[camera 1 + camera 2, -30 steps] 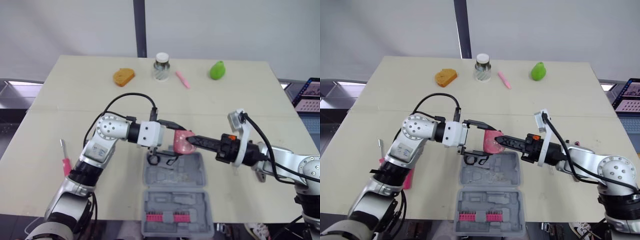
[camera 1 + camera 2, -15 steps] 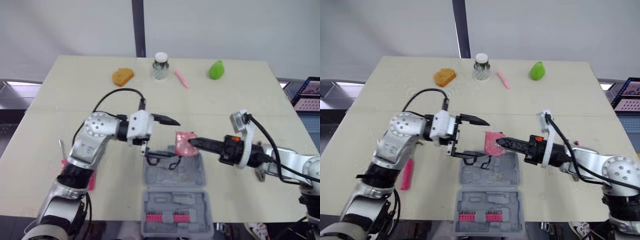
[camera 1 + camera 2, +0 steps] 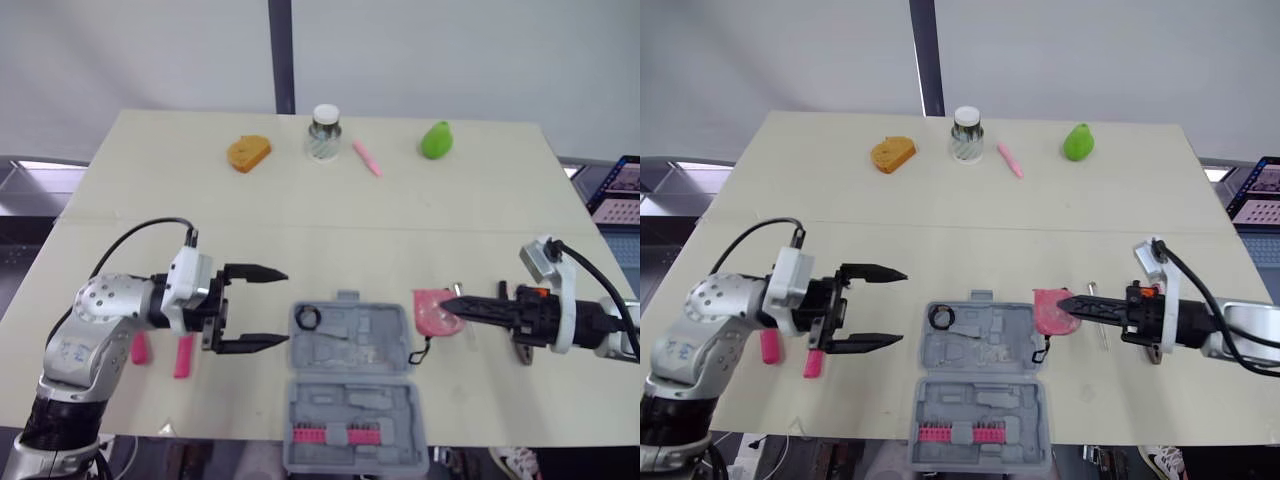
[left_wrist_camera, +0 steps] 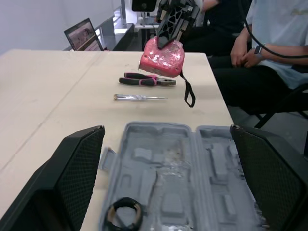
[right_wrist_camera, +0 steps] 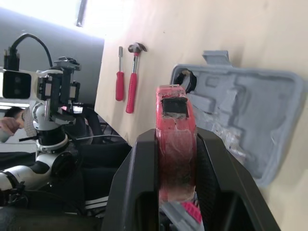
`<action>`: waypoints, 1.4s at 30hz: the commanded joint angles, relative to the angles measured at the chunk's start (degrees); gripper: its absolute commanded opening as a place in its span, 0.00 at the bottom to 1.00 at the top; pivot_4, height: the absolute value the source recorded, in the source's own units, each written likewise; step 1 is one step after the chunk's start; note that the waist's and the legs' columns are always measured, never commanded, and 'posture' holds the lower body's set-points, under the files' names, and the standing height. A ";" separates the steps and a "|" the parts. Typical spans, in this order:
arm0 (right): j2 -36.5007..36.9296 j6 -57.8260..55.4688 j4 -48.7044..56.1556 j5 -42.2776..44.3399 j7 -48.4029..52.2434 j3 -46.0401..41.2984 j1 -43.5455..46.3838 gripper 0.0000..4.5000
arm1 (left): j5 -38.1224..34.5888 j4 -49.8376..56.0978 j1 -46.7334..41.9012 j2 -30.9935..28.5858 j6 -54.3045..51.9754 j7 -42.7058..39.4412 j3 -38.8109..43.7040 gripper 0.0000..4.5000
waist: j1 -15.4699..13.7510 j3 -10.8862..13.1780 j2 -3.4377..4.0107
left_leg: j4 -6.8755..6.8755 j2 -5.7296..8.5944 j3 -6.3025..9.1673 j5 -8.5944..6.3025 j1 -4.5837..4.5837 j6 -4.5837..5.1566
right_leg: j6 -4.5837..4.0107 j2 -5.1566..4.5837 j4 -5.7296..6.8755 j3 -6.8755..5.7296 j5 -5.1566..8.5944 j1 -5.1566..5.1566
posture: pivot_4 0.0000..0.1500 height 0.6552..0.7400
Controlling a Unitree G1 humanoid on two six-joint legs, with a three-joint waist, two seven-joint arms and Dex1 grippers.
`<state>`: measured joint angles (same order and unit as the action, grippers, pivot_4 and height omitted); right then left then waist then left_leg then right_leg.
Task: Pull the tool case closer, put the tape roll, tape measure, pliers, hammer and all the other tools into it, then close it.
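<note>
My right pincer [image 3: 448,305] pinched the tape measure [image 3: 431,312] just right of the open tool case [image 3: 378,338]; left pincer [image 3: 280,307] hung spread. I reckoned: centre it over a free recess, lower, release.

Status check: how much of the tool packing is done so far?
Done: the tool case lies open at the near edge, tape roll inside. In hand: right gripper grips the tape measure beside the case; left gripper open. Left: hammer, pliers, screwdrivers, then closing it.
</note>
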<state>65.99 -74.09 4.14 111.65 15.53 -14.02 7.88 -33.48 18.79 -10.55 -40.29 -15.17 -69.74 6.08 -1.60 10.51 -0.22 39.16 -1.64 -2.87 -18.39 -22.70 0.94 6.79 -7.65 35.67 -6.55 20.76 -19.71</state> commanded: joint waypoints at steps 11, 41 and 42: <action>2.37 -5.72 -6.90 -4.37 5.94 0.96 -4.32 0.10 | 1.18 5.59 10.37 2.12 8.20 1.68 -0.50 0.99 | 0.07 0.06 0.16 | -0.02 -0.02 -0.07 0.00 0.05 0.00 | -0.01 0.00 -0.06 0.04 -0.01 -0.02 | 1.00 0.47; -9.38 -2.61 -11.41 -52.42 33.79 10.08 3.17 0.10 | 1.60 8.81 13.30 -0.07 8.20 3.31 -0.48 0.99 | 0.11 0.26 0.53 | -0.05 -0.01 -0.23 0.00 0.08 -0.01 | 0.01 0.05 -0.03 -0.14 -0.02 -0.12 | 1.00 0.47; -9.68 -2.63 -11.39 -53.10 33.97 10.21 3.17 0.10 | 1.61 8.87 13.35 -0.09 8.19 3.33 -0.48 0.99 | 0.12 0.26 0.53 | -0.05 0.00 -0.24 0.00 0.08 -0.01 | 0.01 0.04 -0.03 -0.14 -0.02 -0.12 | 1.00 0.47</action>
<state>56.31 -76.41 -7.38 59.02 48.06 -2.51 10.74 -31.53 25.58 2.57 -39.73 -7.43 -66.49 5.52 -1.48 10.78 0.30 39.11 -1.64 -3.11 -18.39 -22.62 0.94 6.80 -7.61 35.64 -6.69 20.74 -19.83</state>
